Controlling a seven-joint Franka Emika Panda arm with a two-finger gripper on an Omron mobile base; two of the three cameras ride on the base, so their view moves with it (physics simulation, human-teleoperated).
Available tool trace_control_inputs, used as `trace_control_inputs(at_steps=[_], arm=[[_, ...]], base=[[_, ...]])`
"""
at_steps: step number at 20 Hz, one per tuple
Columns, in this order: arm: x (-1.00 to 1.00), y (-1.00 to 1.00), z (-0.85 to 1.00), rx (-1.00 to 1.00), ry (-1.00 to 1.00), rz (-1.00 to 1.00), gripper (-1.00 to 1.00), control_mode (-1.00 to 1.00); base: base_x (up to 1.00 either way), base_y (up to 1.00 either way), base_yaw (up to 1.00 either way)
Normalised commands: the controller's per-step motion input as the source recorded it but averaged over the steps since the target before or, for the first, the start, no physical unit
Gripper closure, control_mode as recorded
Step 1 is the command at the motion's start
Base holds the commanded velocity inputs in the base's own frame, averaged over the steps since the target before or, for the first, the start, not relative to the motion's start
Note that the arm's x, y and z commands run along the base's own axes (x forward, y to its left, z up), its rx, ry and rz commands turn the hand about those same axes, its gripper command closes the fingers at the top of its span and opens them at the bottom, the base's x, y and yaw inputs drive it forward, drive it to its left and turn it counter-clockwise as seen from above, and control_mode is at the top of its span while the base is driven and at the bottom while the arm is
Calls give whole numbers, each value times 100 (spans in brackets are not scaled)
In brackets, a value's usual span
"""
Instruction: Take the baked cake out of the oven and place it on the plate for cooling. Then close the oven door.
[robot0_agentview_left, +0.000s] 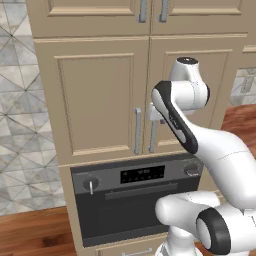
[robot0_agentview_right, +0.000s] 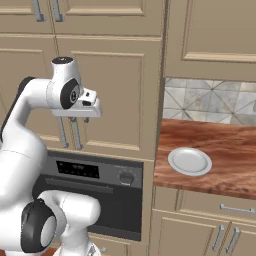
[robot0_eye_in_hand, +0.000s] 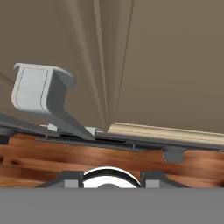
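First, lower the two-finger gripper (robot0_agentview_right: 79, 120), fingers seemingly apart and empty, onto the bar handle (robot0_agentview_left: 141, 191) of the shut dark grey oven door (robot0_agentview_left: 130, 212), squarely.

Light: even, soft, source unclear from my views | Shadows: faint, under my arm (robot0_agentview_left: 210, 150) | Glare: mild sheen on the oven door (robot0_agentview_left: 130, 215) | Focus: sharp at base, cabinet handle (robot0_eye_in_hand: 41, 94) slightly soft near me
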Motion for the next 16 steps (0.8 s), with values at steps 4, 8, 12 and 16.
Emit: trace_control_inputs(at_steps=[4, 8, 12, 16], arm=[[-25, 0, -12, 0, -6, 0, -100, -100], [-82, 0, -70, 0, -6, 0, -100, -100], [-93, 0, -90, 0, -2, 0, -100, -100], [-79, 0, -83, 0, -1, 0, -100, -100]], base=[[0, 0, 0], [0, 0, 0], [0, 0, 0], [0, 0, 0]])
